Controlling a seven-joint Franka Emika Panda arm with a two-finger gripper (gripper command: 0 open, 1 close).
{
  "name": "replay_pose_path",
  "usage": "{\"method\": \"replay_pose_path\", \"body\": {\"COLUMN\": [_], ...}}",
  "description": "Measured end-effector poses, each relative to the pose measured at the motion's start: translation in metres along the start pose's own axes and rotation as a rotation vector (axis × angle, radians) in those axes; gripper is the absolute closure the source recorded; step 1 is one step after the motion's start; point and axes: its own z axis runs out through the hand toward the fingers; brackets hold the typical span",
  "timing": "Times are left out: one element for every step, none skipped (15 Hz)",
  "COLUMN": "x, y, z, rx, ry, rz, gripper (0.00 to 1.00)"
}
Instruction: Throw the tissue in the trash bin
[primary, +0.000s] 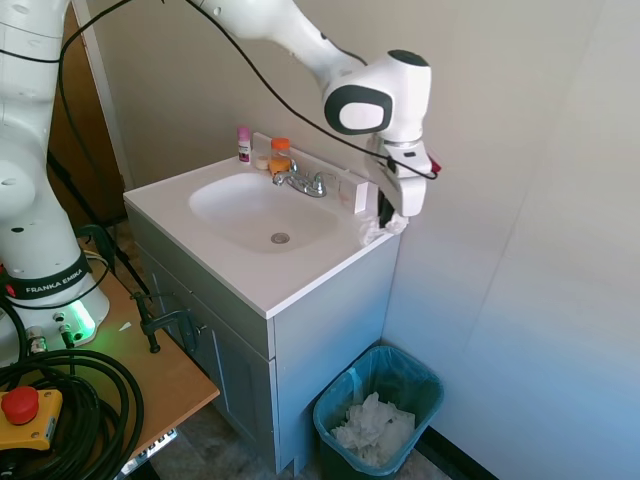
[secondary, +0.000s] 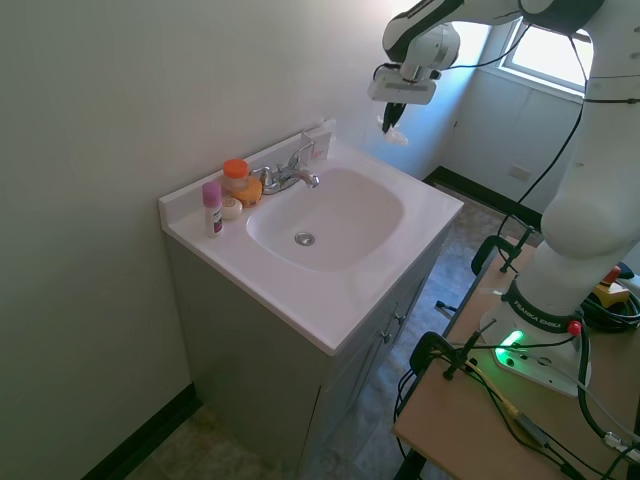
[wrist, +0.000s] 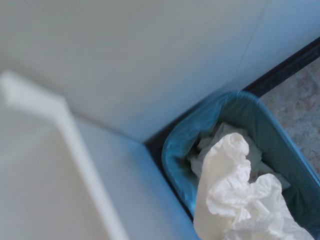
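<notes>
Beside the worktop (primary: 300, 290), I'm holding the tissue (primary: 385, 228) clamped in the fingers (primary: 386, 205), above the trash bin (primary: 345, 395).

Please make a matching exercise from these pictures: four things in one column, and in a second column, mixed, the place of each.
Things:
1. tissue
2. trash bin
3. pink-capped bottle
4. faucet

Places:
A. on the floor beside the vanity, holding crumpled white paper
B. behind the basin, at its middle
C. in the gripper, above the trash bin
D. at the counter's back corner, next to the orange-lidded jar

Pairs: 1-C, 2-A, 3-D, 4-B
</notes>
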Motion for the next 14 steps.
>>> {"method": "replay_pose_path", "body": {"x": [0.024, 0.042, 0.054, 0.059, 0.061, 0.063, 0.065, 0.069, 0.073, 0.078, 0.082, 0.086, 0.089, 0.091], "y": [0.004, 0.007, 0.007, 0.005, 0.001, -0.004, -0.011, -0.017, -0.021, -0.025, -0.025, -0.025, -0.024, -0.023], "z": [0.006, 0.022, 0.047, 0.074, 0.097, 0.114, 0.122, 0.125, 0.125, 0.126, 0.128, 0.132, 0.134, 0.135], "rx": [0.023, 0.017, -0.010, -0.044, -0.079, -0.111, -0.133, -0.151, -0.165, -0.174, -0.184, -0.194, -0.200, -0.205], "ry": [0.004, 0.007, 0.004, -0.009, -0.025, -0.044, -0.061, -0.071, -0.079, -0.084, -0.084, -0.084, -0.080, -0.076], "rz": [0.065, 0.118, 0.158, 0.181, 0.191, 0.187, 0.178, 0.171, 0.165, 0.160, 0.155, 0.151, 0.148, 0.144], "gripper": [1.00, 1.00, 1.00, 1.00, 1.00, 0.00, 0.00, 0.00, 0.00, 0.00, 0.00, 0.00, 0.00, 0.00]}}
